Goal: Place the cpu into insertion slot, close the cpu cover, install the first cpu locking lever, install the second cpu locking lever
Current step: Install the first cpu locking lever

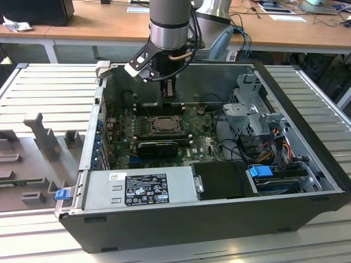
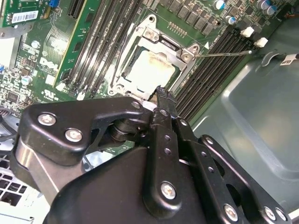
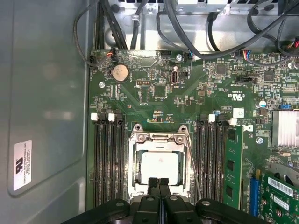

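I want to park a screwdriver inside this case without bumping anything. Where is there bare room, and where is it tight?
Free: the bare grey case panel beside the motherboard, bordered by the memory slots. Crowded: the insertion slot, with the claw over its edge and memory slots on both sides, and the cables past the board's edge.
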`<state>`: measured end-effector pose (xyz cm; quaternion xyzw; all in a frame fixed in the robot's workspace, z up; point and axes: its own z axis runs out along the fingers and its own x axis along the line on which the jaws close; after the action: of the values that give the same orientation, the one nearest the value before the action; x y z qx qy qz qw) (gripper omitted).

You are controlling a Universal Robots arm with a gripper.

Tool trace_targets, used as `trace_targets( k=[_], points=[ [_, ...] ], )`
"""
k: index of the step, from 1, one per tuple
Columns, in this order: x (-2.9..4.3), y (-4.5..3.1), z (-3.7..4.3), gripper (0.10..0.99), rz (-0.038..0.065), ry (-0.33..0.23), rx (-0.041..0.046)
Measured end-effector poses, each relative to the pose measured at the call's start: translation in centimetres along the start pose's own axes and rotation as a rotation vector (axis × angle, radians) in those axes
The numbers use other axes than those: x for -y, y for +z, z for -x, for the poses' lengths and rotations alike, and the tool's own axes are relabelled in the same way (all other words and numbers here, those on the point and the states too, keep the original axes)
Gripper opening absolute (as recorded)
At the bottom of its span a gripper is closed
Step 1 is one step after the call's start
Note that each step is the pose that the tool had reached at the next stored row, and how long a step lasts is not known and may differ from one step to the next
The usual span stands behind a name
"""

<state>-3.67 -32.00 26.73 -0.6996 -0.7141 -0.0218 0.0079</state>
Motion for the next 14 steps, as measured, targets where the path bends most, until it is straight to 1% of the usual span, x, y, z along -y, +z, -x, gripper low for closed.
trace_targets(
  k=[6,14],
  points=[
    [-0.01,-0.37,-0.02,0.106,0.0,0.0,0.0001],
    [-0.02,-1.23,-0.05,0.106,0.0,0.0,0.0]
  ],
)
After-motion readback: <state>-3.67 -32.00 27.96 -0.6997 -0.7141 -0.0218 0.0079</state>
